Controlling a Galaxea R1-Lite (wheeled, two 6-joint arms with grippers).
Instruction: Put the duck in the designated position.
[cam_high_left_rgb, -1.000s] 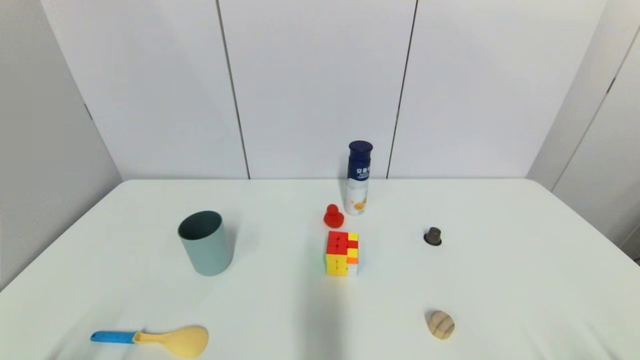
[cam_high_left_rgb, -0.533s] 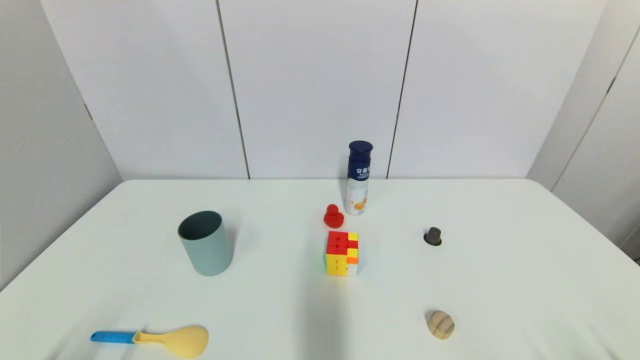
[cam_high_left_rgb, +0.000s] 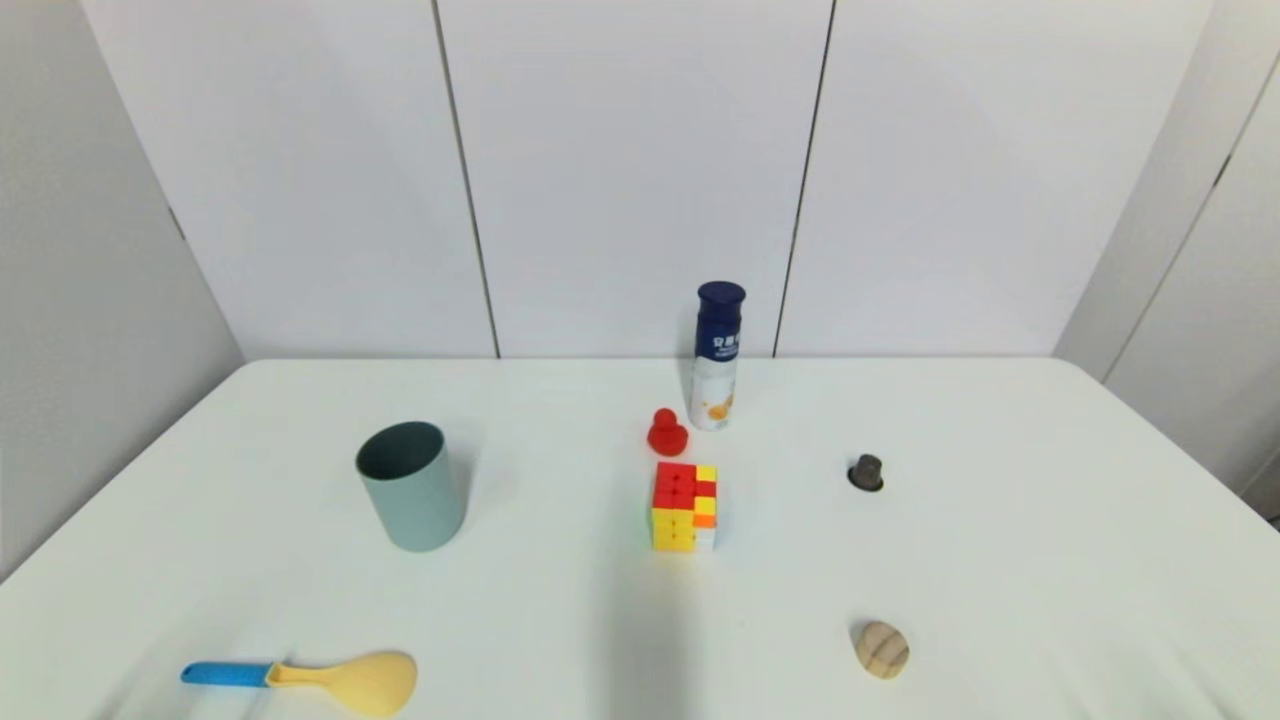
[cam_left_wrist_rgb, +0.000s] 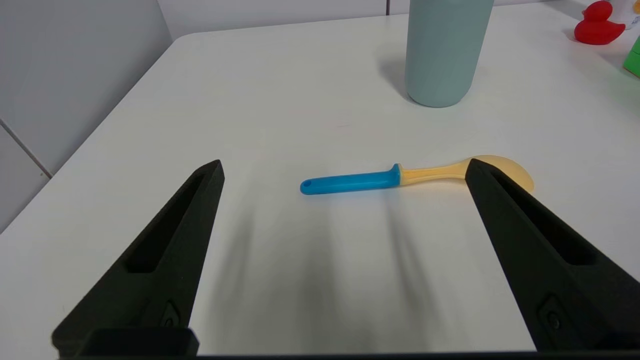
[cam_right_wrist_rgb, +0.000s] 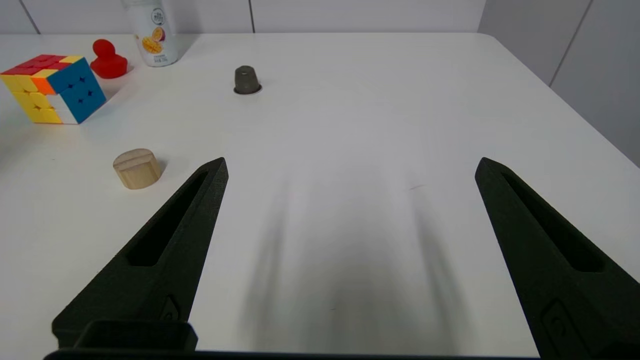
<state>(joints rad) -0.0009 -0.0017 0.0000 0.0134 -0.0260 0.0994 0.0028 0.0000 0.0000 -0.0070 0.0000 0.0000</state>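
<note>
White table (cam_high_left_rgb: 1000, 560), one duck (cam_high_left_rgb: 667, 434)

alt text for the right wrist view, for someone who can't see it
The right end effector, fingers spread wide and empty, hangs over bare white table. Far beyond it the red duck sits between a puzzle cube and a bottle, with a grey hat-shaped piece and wooden knob nearer.

Change record, head view: no displacement noted over the last second. The duck (cam_high_left_rgb: 667, 433), puzzle cube (cam_high_left_rgb: 685, 505), bottle (cam_high_left_rgb: 718, 356), cup (cam_high_left_rgb: 411, 485), spoon (cam_high_left_rgb: 305, 678), grey hat-shaped piece (cam_high_left_rgb: 866, 472) and wooden piece (cam_high_left_rgb: 881, 649) hold identical places on the counter (cam_high_left_rgb: 1000, 560). No arm has entered this view.
</note>
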